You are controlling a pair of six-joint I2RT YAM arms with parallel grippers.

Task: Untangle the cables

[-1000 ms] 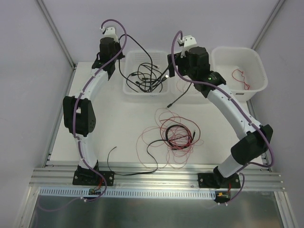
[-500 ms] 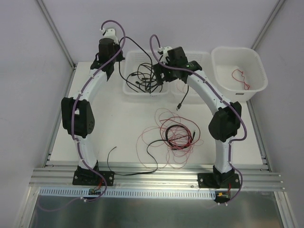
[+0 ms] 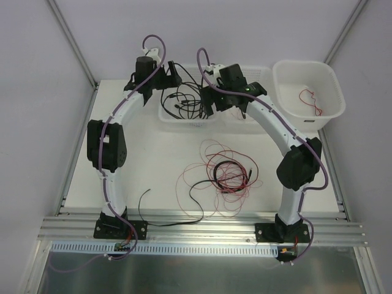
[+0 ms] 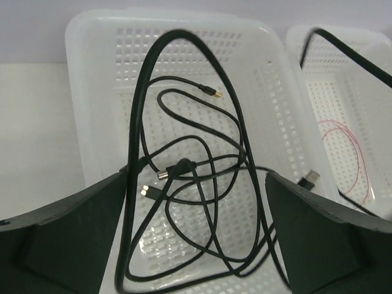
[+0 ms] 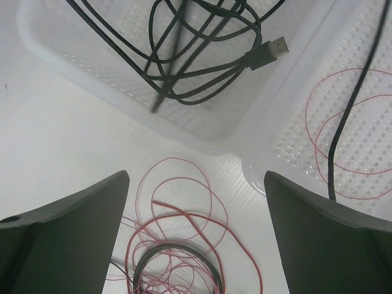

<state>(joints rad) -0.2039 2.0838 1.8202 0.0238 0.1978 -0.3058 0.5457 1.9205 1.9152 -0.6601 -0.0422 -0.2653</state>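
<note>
Below the left pincer (image 4: 196,174), the left basket (image 4: 92,79) holds a heap of black cables (image 4: 184,168). A second ago this pincer was pinched shut, out to the left of the basket. Now its fingers stand wide apart over it, with one tall loop rising between them; I cannot tell whether the loop touches either finger. I judge that cable released into the basket, but one black cable still trails over into the middle basket.

The right pincer (image 5: 196,174) has shifted a little left and lower. It hangs spread wide, holding nothing, above the seam between that basket and the middle basket (image 5: 294,153), where a thin red wire (image 5: 331,116) and another black lead (image 5: 343,110) lie.

On my side of the right pincer, the main tangle (image 3: 229,174) of red wires around a black cable lies on the bench (image 3: 141,153), so most of the work remains. Both pincers sit near each other above the basket rims, so I would lift before crossing. Bare bench shows to either side of the tangle, which reaches the front edge.
</note>
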